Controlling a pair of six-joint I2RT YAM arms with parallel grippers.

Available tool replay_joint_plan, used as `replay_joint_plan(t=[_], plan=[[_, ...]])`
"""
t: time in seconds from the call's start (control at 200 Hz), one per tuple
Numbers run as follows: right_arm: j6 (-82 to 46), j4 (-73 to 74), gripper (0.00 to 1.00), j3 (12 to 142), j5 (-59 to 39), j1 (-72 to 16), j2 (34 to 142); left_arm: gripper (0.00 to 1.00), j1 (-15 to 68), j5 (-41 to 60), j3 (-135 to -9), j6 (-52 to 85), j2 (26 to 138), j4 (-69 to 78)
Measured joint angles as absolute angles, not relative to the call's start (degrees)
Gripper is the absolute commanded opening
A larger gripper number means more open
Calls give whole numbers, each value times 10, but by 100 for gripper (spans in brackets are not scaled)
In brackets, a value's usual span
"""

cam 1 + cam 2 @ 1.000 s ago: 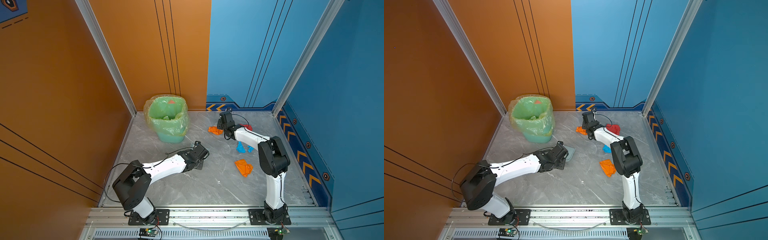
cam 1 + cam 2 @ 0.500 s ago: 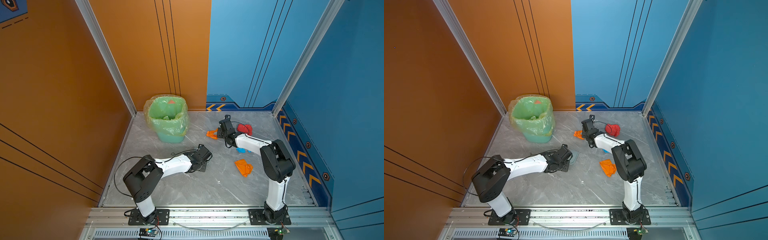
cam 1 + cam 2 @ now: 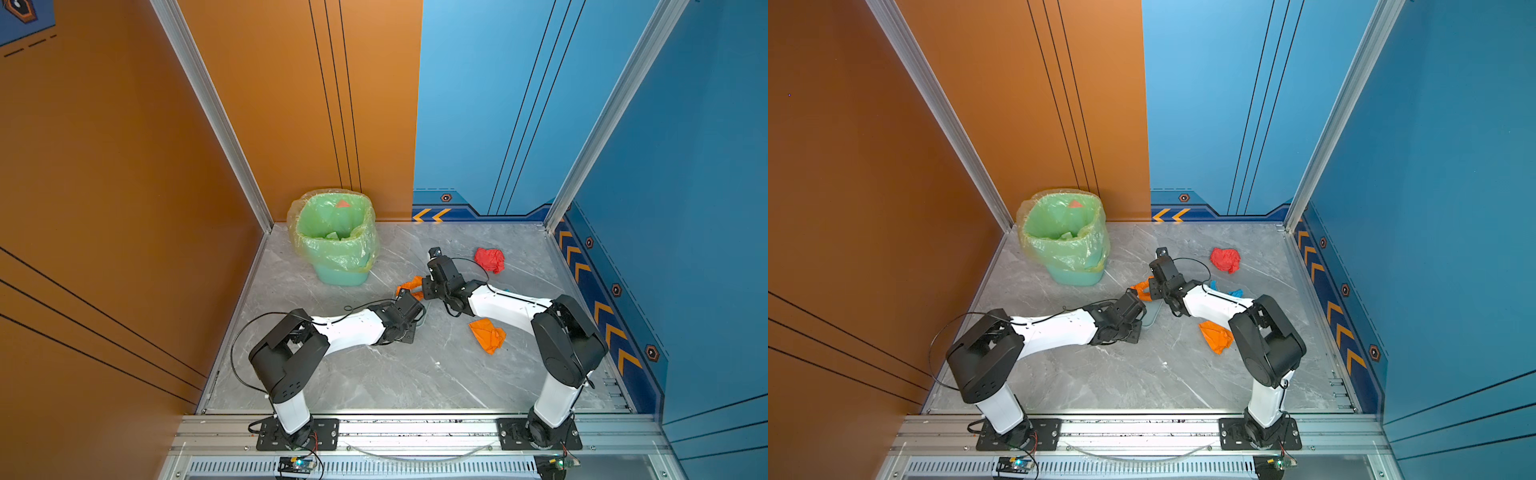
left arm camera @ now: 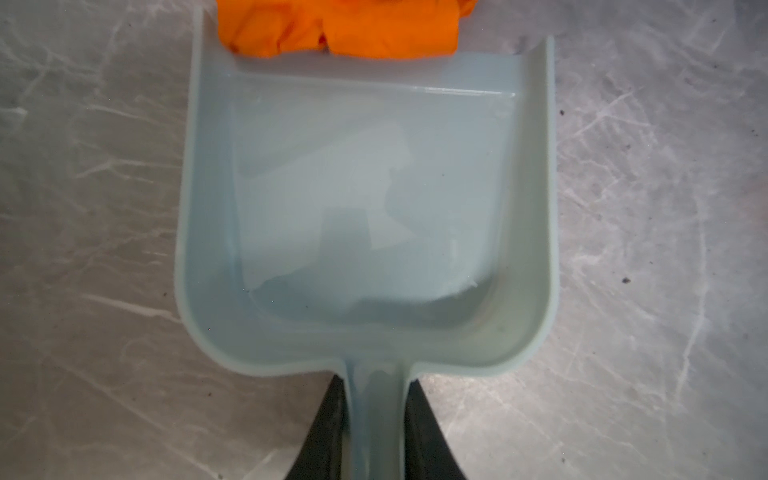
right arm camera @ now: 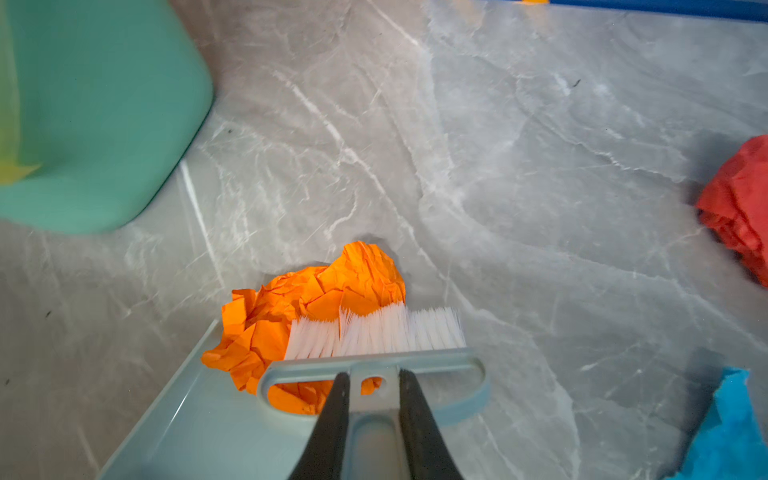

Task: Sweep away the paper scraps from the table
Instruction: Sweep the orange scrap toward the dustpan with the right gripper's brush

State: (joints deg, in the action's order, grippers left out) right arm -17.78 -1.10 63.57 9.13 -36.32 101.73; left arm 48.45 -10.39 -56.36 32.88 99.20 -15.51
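So our table is boxed in by walls on three sides, with aluminium rails along its edges. The biggest open stretch of marble is the front half, between the two arm bases. The green bin sits in the back left corner, close to the wall. Near the middle we've got the dustpan lying flat on the marble, its handle clamped between the jaws of the left gripper. Our right gripper is clenched on the handle of the brush. The white bristles press against an orange wad that sits right on the pan's open lip, just ahead of both sets of jaws. The other bits lie apart from the jaws. There's a second orange wad just beside the right arm, a red wad toward the back right, and a blue scrap peeking out by the right forearm.
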Motion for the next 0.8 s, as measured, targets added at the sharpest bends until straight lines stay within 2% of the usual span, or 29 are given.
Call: replay_joint_plan(t=[0.801], plan=[[-137, -64, 0, 541, -18, -378, 868, 0, 475, -91, -529, 335, 978, -109]])
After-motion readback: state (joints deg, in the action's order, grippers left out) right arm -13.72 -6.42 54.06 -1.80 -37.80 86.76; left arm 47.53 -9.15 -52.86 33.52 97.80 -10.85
